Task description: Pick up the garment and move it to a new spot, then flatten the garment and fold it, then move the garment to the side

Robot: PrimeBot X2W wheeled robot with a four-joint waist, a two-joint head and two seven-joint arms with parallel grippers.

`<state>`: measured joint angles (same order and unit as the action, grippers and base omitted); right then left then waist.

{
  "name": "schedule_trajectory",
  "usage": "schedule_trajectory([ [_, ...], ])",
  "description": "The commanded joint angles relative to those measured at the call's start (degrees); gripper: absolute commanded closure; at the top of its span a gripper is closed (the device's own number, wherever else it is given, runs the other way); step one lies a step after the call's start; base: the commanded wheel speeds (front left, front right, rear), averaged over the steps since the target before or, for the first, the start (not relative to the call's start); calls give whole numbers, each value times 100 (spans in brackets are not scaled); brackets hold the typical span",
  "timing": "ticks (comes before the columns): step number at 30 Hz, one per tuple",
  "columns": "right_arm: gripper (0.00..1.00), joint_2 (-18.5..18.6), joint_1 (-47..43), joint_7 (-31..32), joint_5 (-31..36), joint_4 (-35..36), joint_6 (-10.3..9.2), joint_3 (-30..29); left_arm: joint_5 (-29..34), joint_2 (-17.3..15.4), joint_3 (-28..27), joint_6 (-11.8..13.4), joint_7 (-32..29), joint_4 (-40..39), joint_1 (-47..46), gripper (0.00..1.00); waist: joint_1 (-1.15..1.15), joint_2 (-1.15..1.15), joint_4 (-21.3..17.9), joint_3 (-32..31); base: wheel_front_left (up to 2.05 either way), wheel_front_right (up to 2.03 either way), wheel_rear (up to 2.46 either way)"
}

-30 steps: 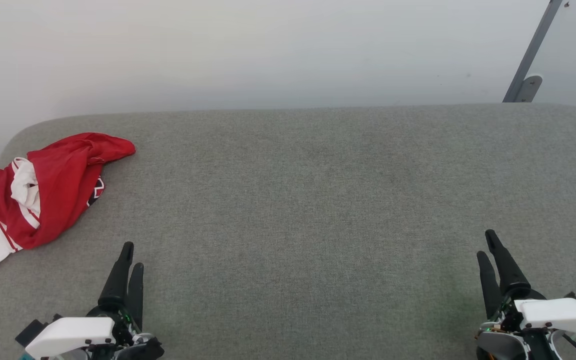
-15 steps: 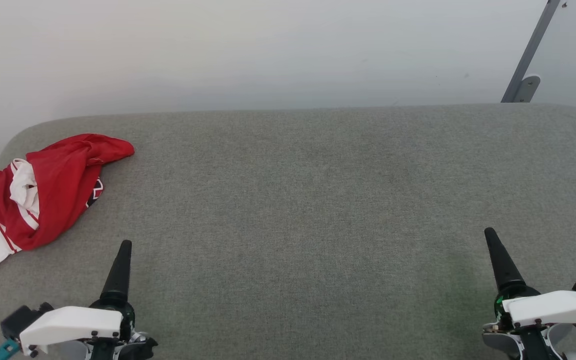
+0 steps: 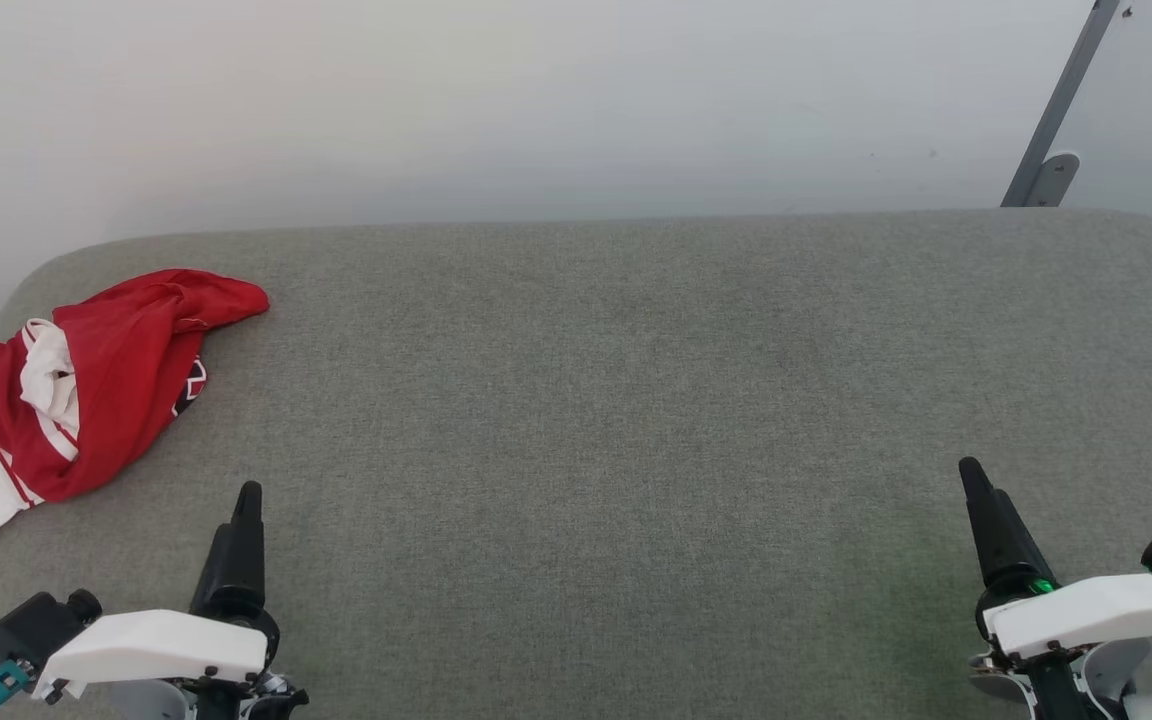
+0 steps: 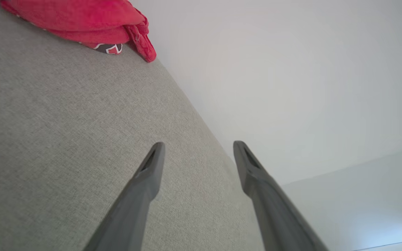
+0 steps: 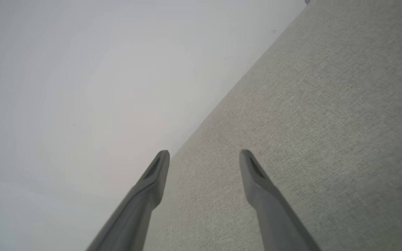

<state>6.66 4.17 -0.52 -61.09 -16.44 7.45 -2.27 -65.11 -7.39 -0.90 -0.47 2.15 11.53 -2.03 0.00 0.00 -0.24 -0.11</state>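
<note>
Left jaws: mine, apart, empty, low over the near left of the grey tabletop (image 3: 636, 400).
Right jaws: apart, empty, near right.
Garment (image 3: 106, 370): crumpled heap at the tabletop's left edge, ahead-left of my left jaws, not touching; well apart from the right.
Beyond: pale wall (image 3: 536, 100).

Grey fabric surface (image 3: 636, 400) against a plain white wall (image 3: 536, 100), slanted grey metal bar (image 3: 1061, 100) far right

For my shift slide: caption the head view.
Crumpled garment on the grey surface's left end; left gripper and right gripper open, empty, at the near edge.
</note>
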Motion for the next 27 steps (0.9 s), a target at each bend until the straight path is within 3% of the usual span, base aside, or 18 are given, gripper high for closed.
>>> schedule_trajectory([
  [1,0,53,150,-69,186,105,3,3,192,-55,10,-14,71,-102,-32,0,0,0,-2,-1,0,0,0],
  [27,0,181,122,-420,1709,164,3,191,1624,-79,109,-219,529,-39,46,0,0,0,-23,-17,0,0,0],
])
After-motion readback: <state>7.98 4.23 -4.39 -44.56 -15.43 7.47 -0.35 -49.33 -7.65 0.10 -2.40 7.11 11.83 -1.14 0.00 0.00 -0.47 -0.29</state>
